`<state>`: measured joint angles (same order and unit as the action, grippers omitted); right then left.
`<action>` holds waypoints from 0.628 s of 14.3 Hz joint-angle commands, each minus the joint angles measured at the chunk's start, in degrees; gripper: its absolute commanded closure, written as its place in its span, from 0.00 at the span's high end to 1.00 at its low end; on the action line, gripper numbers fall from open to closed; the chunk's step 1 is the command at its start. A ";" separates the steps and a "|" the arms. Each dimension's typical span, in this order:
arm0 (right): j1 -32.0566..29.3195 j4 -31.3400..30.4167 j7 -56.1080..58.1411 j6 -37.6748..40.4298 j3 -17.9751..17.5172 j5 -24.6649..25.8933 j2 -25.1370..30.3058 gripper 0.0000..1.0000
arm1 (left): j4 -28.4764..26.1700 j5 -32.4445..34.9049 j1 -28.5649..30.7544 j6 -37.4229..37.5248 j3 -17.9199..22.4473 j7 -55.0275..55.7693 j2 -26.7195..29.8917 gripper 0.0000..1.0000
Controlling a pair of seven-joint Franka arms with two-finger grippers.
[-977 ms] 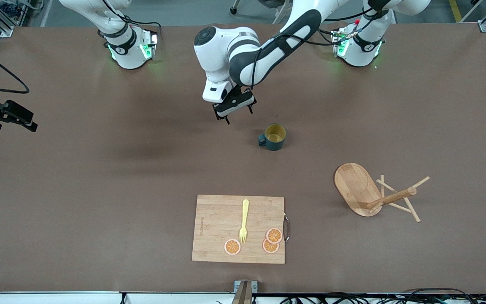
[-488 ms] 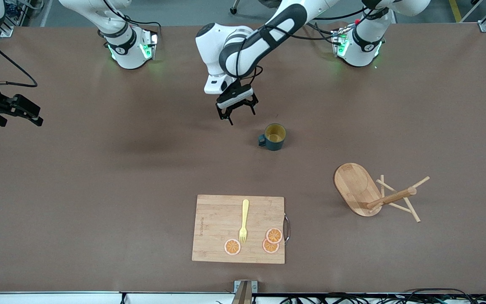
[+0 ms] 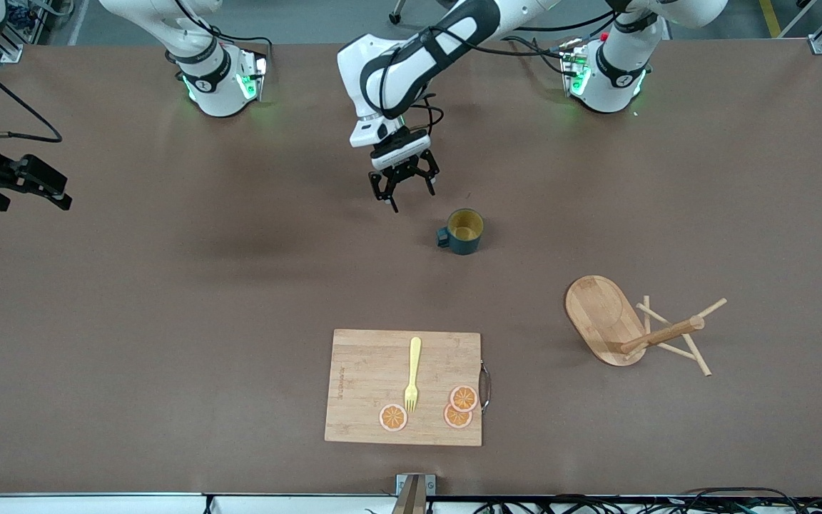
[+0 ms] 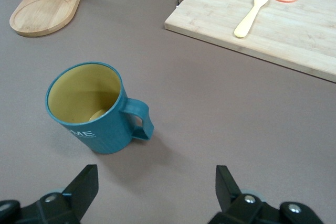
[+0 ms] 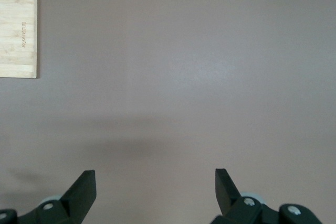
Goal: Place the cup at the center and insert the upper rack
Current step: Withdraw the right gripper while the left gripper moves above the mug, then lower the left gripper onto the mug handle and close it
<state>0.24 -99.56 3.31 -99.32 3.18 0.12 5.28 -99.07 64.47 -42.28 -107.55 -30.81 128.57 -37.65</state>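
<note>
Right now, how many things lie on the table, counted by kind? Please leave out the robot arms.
Cup: 1
Mug tree, standing upright: 1
Cutting board: 1
Fork: 1
Orange slices: 3
Total: 7

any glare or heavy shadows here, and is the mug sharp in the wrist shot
Front view: even light, no glare, only a soft dark smear of shadow on the table toward the right arm's end. Left wrist view: the mug is sharp, its white lettering visible, with a faint shadow beside it. Right wrist view: a dim shadow band on the tabletop.
</note>
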 commanded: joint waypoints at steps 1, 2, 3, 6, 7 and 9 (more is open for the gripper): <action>0.20 0.95 0.29 2.11 0.16 0.67 0.87 1.00 | -0.16 1.97 -0.26 0.85 0.66 1.07 0.64 0.99; 0.37 1.04 0.21 1.76 0.16 0.67 0.87 1.00 | -0.25 2.76 -0.26 1.72 0.66 1.16 0.64 0.99; 0.46 1.30 0.55 1.93 0.16 0.67 0.61 1.00 | -0.42 4.42 -0.34 2.43 0.66 1.77 0.47 0.99; 0.46 1.91 0.56 2.37 0.07 0.76 0.60 1.00 | 0.28 5.93 -0.34 3.32 1.27 2.65 -0.24 0.99; 0.38 1.92 0.56 2.46 0.07 0.76 0.60 1.00 | 0.45 6.28 -0.52 3.49 1.37 2.65 -0.32 0.99; 0.72 2.35 0.64 1.85 0.07 0.76 0.08 1.00 | 0.45 6.55 -1.13 3.58 1.45 3.43 -0.67 0.99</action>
<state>0.36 -97.96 3.61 -97.73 3.14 0.12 5.45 -99.08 69.60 -42.22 -105.07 -29.69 130.44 -37.70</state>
